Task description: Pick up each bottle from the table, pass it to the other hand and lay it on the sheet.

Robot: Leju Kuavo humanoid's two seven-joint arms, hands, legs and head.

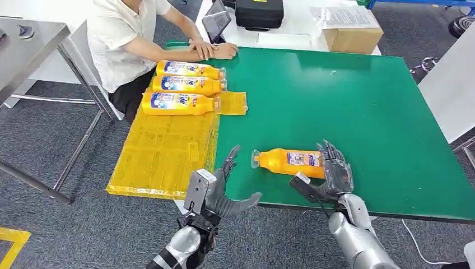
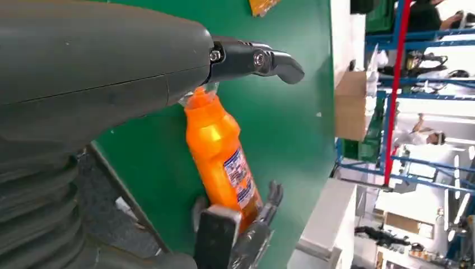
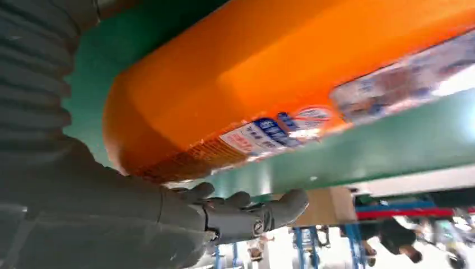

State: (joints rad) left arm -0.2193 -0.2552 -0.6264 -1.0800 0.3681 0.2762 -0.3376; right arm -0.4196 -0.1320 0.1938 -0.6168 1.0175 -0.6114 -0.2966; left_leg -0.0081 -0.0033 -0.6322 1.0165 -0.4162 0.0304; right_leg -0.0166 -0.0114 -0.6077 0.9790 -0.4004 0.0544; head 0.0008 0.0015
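At five o'clock on the green table, my right hand wraps the base of the lying bottle, while my left hand waits spread, holding nothing, ready to receive it beside the yellow sheet at nine.

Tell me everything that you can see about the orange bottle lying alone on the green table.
The orange bottle looks like glossy plastic, with a clear cap and a blue, white and red label. It lies on its side on the green table near the front edge, cap pointing toward the yellow sheet. The right robot hand is at its base end, fingers around it; whether it grips firmly is unclear. The left robot hand is open, apart from it.
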